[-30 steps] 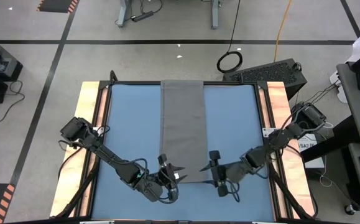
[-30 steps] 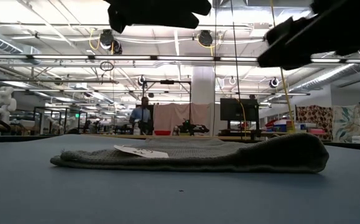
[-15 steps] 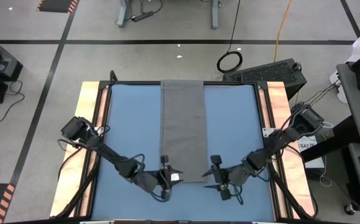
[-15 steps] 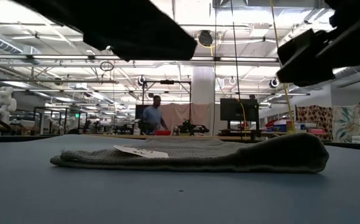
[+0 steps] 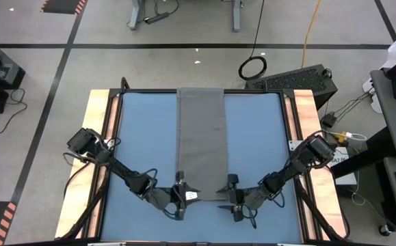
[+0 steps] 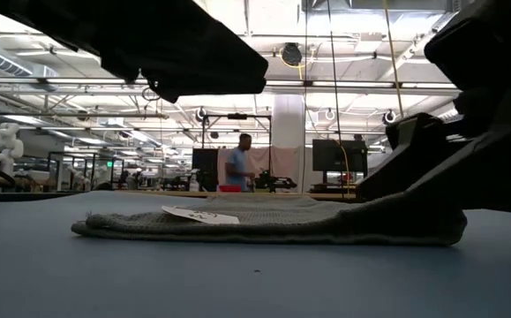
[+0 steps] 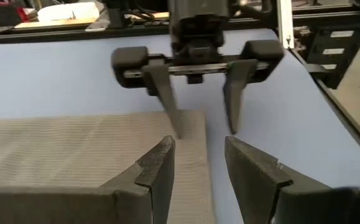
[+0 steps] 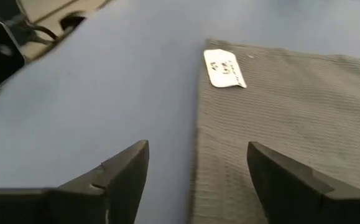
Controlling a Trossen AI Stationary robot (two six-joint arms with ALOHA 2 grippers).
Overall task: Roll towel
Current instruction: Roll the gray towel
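Blue-topped table with one grey cloth laid on it

The flat blue table (image 5: 143, 143), edged on its left and right sides by pale wooden boards (image 5: 96, 137), carries a plain dark grey soft fabric towel (image 5: 200, 137) folded into a long narrow strip. The strip lies flat down the middle of the blue surface, reaching from the far edge about three quarters of the way to the near edge. A small white tag (image 5: 191, 195) rests at the strip's near left corner, lying on top of the cloth.
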